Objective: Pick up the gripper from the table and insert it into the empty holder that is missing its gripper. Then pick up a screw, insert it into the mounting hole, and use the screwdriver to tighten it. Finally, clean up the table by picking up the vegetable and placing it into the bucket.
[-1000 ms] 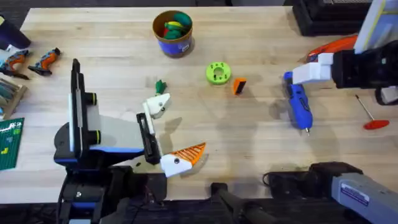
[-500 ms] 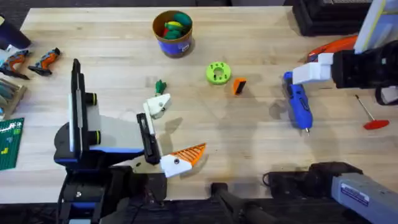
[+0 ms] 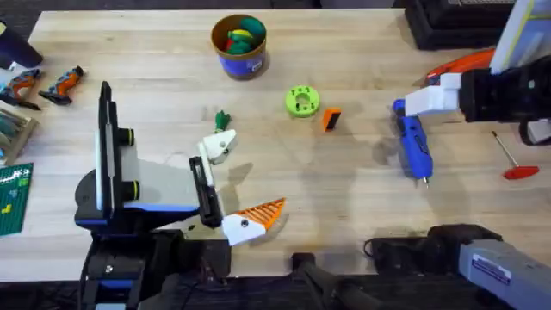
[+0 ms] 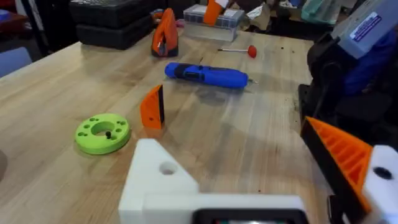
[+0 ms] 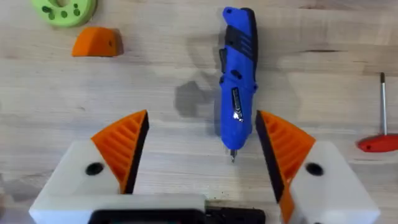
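Overhead, the right claw (image 5: 199, 146) hangs open above the screwdriver (image 5: 238, 84) (tip between its pads); the left claw (image 3: 231, 185) gapes, its holder (image 4: 163, 180) bare.

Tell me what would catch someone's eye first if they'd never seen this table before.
Probably the bright blue screwdriver lying on the right side of the table, with the right gripper open above its tip. Next, the small orange block beside the lime-green disc near the middle. At the far edge stands the blue bucket, already holding colourful toys.
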Robot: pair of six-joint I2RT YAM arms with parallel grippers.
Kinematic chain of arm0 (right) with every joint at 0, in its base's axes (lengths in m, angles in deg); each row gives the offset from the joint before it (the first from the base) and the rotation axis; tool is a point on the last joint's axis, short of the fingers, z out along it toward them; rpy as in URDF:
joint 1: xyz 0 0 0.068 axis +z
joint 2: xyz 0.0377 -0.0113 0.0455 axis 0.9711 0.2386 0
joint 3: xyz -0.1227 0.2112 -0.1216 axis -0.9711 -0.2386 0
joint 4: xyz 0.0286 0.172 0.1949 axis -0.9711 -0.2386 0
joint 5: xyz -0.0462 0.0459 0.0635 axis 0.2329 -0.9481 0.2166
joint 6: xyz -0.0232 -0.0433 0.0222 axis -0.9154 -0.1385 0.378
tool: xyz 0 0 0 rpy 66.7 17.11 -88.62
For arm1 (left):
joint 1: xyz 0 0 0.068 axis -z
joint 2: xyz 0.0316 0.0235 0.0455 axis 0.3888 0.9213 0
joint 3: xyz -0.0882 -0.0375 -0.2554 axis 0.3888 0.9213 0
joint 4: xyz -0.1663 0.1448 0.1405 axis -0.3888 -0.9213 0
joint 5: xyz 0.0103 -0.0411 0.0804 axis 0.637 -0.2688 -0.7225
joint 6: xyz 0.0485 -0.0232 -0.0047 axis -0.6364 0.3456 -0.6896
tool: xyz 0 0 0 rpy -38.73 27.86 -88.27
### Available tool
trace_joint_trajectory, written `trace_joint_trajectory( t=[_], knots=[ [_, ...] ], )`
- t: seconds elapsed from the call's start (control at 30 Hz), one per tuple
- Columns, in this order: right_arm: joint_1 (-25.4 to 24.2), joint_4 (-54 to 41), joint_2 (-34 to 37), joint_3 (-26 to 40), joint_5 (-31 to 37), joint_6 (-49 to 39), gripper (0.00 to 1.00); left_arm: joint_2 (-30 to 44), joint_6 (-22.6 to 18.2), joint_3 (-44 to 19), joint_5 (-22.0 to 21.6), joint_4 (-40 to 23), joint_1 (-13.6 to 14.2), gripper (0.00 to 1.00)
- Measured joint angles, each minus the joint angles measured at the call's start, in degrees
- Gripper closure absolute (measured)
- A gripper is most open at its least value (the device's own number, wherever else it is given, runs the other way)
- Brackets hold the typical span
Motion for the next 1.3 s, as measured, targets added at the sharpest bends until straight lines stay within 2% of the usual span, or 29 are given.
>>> trace_joint_trajectory(
  t=[0.4, 0.53, 0.67, 0.87, 1.0, 1.03, 1.3],
  knots=[
    [1.2, 2.0, 0.0, 0.0, 0.0, 0.0, 0.010, 0.0, 0.0, 0.0, 0.0, 0.0, 0.0, 0.016],
    [6.1, -1.7, 0.1, 1.6, 0.1, 0.9, 0.010, 0.0, 0.0, 0.0, 0.0, 0.0, 0.0, 0.015],
    [11.9, -7.1, 2.5, 6.7, 0.5, 3.3, 0.010, 0.0, 0.0, 0.0, 0.0, 0.0, 0.0, 0.015],
    [20.6, -9.1, 8.9, 13.2, 1.1, 8.4, 0.010, 0.0, 0.0, 0.0, 0.0, 0.0, 0.0, 0.015],
    [25.6, -9.0, 13.5, 14.4, 3.8, 12.8, 0.010, 0.0, 0.0, 0.0, 0.0, 0.0, 0.0, 0.015],
    [28.3, -8.5, 16.7, 14.4, 5.2, 15.3, 0.011, 0.0, 0.0, 0.0, 0.0, 0.0, 0.0, 0.015],
    [30.8, -3.9, 24.5, 14.4, 6.1, 19.4, 0.011, 0.0, 0.0, 0.0, 0.0, 0.0, 0.0, 0.015]
  ],
)
